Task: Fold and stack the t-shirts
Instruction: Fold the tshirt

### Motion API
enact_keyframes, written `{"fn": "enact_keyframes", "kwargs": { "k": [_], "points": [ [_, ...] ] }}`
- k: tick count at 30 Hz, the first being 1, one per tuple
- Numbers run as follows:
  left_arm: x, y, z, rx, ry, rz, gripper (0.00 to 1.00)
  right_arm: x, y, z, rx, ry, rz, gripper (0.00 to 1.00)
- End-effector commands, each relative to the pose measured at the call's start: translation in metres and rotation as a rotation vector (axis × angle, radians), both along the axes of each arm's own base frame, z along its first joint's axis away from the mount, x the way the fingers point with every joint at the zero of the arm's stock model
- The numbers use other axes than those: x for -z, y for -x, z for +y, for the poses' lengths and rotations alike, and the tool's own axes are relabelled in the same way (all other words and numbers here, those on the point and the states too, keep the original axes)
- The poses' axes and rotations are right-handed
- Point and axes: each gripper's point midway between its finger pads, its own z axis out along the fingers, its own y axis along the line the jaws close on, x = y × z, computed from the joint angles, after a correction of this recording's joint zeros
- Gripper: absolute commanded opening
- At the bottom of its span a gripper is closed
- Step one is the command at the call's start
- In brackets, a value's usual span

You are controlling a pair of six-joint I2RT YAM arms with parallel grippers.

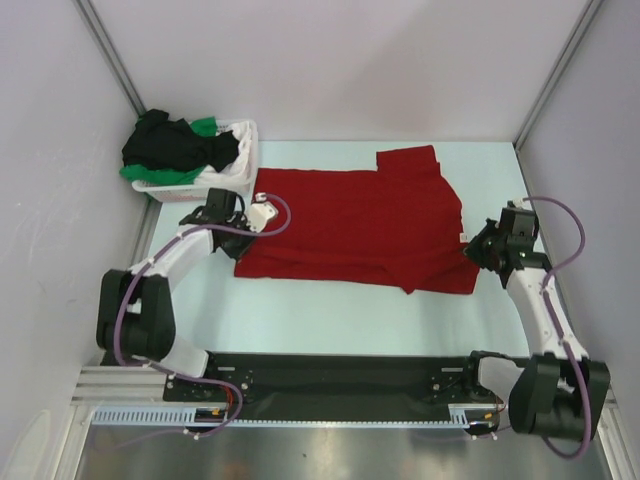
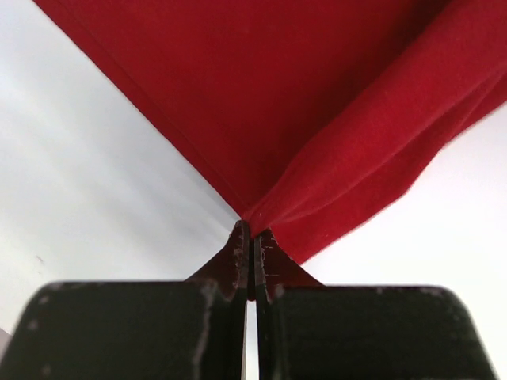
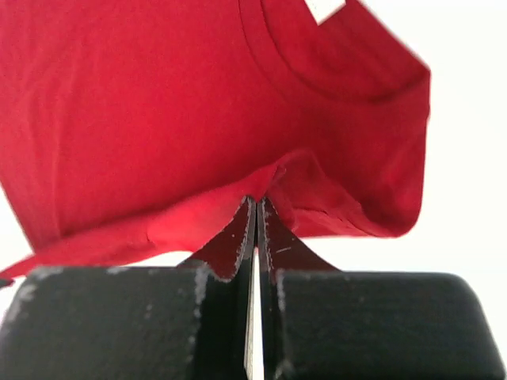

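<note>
A bright red t-shirt lies spread on the table's middle, partly folded, with a sleeve sticking out at the far side. My left gripper is shut on the shirt's left edge; in the left wrist view the jaws pinch a gathered point of red cloth. My right gripper is shut on the shirt's right edge near the neck; in the right wrist view the jaws pinch red cloth below the collar. A black tee and a green tee lie in the basket.
A white plastic laundry basket stands at the far left, just behind my left gripper. White walls close in the table on the left, right and far sides. Pale table surface shows between the shirt and the arm bases.
</note>
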Motion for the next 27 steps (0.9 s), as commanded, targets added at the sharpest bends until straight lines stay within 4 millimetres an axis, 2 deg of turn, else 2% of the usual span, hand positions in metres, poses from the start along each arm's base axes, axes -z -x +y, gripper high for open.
{"fn": "enact_keyframes", "kwargs": {
  "k": [1,8,9,15,18,21,23,25,26,27],
  "points": [
    [-0.016,-0.039,-0.003,-0.045,0.005,-0.089,0.00,-0.008,-0.046,-0.016,-0.053,0.115,-0.135,0.00],
    [-0.007,-0.067,-0.002,-0.088,-0.012,-0.090,0.00,0.012,-0.082,-0.023,-0.090,0.135,-0.123,0.00],
    [-0.004,-0.070,-0.002,-0.092,-0.014,-0.082,0.00,0.009,-0.088,-0.026,-0.091,0.139,-0.132,0.00],
    [0.002,-0.075,0.004,-0.131,-0.042,-0.071,0.00,0.011,-0.116,-0.026,-0.120,0.131,-0.135,0.00],
    [0.007,-0.074,0.008,-0.139,-0.065,-0.066,0.00,0.021,-0.125,-0.024,-0.140,0.112,-0.114,0.00],
    [0.007,-0.077,0.010,-0.146,-0.073,-0.070,0.01,0.021,-0.132,-0.023,-0.158,0.113,-0.101,0.00],
    [0.010,-0.078,0.009,-0.147,-0.072,-0.065,0.03,0.022,-0.138,-0.024,-0.159,0.118,-0.096,0.00],
    [0.008,-0.081,0.008,-0.147,-0.067,-0.072,0.11,0.022,-0.142,-0.023,-0.169,0.120,-0.101,0.00],
    [0.008,-0.085,0.008,-0.153,-0.068,-0.073,0.14,0.023,-0.143,-0.023,-0.172,0.123,-0.098,0.08],
    [0.007,-0.088,0.010,-0.162,-0.075,-0.081,0.23,0.023,-0.144,-0.023,-0.173,0.124,-0.093,0.15]
  ]
}}
